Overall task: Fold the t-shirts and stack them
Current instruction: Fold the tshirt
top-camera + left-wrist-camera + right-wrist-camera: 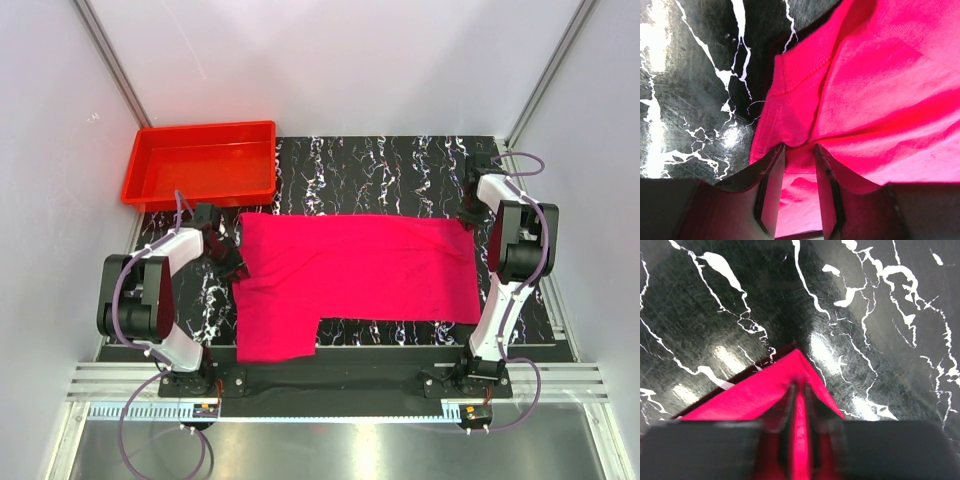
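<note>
The magenta-pink t-shirt lies spread on the black marbled table, with one part hanging lower at the near left. My left gripper is at the shirt's left edge. In the left wrist view it is closing on a puckered fold of the cloth by a hem. My right gripper is at the shirt's far right corner. In the right wrist view it is shut on that pointed corner, low over the table.
A rigid red plastic tray stands at the far left of the table, just beyond the shirt's left end. White walls and metal frame posts close in the sides. The arm bases stand at the near edge.
</note>
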Controlling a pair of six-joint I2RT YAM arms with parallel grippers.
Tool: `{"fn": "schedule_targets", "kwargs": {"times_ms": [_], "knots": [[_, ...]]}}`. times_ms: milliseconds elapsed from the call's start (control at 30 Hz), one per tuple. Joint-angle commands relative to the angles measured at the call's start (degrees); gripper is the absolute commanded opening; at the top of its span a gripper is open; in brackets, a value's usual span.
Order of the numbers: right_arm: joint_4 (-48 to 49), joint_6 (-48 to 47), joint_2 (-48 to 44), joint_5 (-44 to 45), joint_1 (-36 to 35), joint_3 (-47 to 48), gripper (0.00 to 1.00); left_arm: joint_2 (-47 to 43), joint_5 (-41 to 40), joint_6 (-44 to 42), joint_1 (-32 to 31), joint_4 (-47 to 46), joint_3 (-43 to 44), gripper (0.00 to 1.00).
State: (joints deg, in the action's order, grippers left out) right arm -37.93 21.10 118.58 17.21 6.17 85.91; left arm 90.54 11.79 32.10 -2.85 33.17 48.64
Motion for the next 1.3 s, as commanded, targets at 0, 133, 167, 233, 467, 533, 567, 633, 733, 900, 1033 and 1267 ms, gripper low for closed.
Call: {"fn": "schedule_targets", "kwargs": {"times_ms": [0, 133, 167, 233, 467, 533, 567, 633, 733, 900, 1033, 1267], "knots": [[1.0, 0.3, 0.9, 1.7, 0.2, 0.4, 0.09, 2.4, -3.6, -2.4, 0.8, -1.5, 0.3, 0.37], [-0.9, -0.5, -0.6, 4.9, 0.2, 1.4, 0.0, 2.8, -4.0, -2.5, 1.1, -1.4, 0.3, 0.36], [-1.5, -0.6, -1.1, 5.8, 0.2, 2.1, 0.0, 2.8, -4.0, -2.6, 1.1, -1.4, 0.3, 0.36], [-3.0, -0.1, -2.2, 8.3, 0.2, 2.3, 0.0, 2.5, -4.5, -2.6, 1.1, -1.4, 0.2, 0.35], [-4.3, 3.8, -7.1, 10.0, 0.2, 1.7, 0.0, 3.3, -5.6, -2.9, 1.3, -1.4, -0.2, 0.34], [-4.5, 4.1, -7.4, 8.9, 0.2, 1.9, 0.0, 3.6, -5.8, -3.0, 1.3, -1.1, 0.0, 0.33], [-4.4, 4.1, -7.6, 8.8, 0.2, 2.2, 0.0, 3.6, -5.9, -3.0, 1.3, -1.0, 0.1, 0.33], [-4.2, 3.6, -7.7, 9.3, 0.2, 2.5, 0.0, 3.5, -6.2, -3.1, 1.3, -0.9, 0.3, 0.33], [-3.3, 2.4, -5.6, 9.9, 0.2, 3.5, 0.0, 3.7, -6.5, -3.1, 1.2, -0.9, 0.6, 0.33], [-3.6, 3.6, -1.4, 7.7, 0.2, 3.6, 0.0, 3.8, -6.1, -3.2, 1.3, -0.4, 1.3, 0.33], [-3.1, 5.3, -1.3, 5.8, 0.2, 0.0, 0.0, 1.7, -6.4, -3.5, 1.3, 0.2, 2.0, 0.33], [-6.0, 3.9, -1.2, 7.0, 0.2, 1.4, 0.32, -3.9, -8.1, -4.1, 1.3, 2.9, 2.9, 0.44]]}}
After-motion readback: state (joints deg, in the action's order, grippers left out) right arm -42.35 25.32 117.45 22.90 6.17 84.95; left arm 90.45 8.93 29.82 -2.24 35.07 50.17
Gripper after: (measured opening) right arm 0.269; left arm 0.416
